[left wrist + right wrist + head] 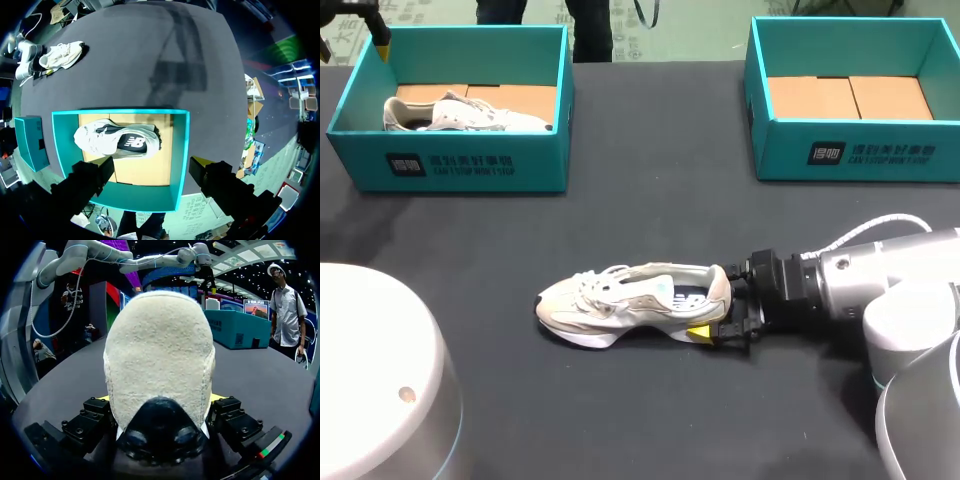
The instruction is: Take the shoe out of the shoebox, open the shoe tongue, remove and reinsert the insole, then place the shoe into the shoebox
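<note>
While the shoe [630, 300] lies upright on the counter [650, 140], well apart from the left box [450, 170] and the right box [850, 150], my right hand [720, 308] grasps its heel from both sides. Taking it out looks done. Tongue, insole and return remain, I judge. My left hand [152, 162] hangs released over the left box, where another shoe [460, 112] lies.

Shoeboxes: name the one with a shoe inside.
The left shoebox: a white shoe lies in it. The right shoebox has none.
</note>
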Motion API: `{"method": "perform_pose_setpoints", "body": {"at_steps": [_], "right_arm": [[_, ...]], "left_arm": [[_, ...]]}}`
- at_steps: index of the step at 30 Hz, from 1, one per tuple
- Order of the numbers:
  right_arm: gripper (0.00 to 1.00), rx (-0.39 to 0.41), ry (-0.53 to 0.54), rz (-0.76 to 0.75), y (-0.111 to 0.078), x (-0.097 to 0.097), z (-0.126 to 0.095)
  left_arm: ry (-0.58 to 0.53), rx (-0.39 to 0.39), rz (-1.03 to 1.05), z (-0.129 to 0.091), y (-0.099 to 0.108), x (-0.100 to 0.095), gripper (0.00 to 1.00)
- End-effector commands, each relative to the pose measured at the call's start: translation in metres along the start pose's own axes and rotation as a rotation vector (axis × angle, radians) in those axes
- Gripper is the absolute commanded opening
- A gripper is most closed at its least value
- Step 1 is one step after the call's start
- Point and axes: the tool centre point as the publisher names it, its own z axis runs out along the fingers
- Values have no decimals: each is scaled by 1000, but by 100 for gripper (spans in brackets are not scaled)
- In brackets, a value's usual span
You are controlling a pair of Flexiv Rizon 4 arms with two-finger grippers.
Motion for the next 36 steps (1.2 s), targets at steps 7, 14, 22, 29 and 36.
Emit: {"method": "perform_pose_setpoints", "body": {"at_steps": [7, 14, 22, 29, 36], "right_arm": [[0, 1, 18, 1, -1, -2, 9], [0, 1, 18, 1, -1, -2, 9], [0, 1, 18, 1, -1, -2, 9], [0, 1, 18, 1, -1, -2, 9], [0, 1, 18, 1, -1, -2, 9]], "left_arm": [[2, -2, 1, 0, -1, 0, 100], [2, -2, 1, 0, -1, 0, 100], [-32, -58, 43, -20, -29, -28, 100], [38, -91, -21, -24, -67, -59, 100], [49, -48, -208, -25, -85, -76, 100]]}}
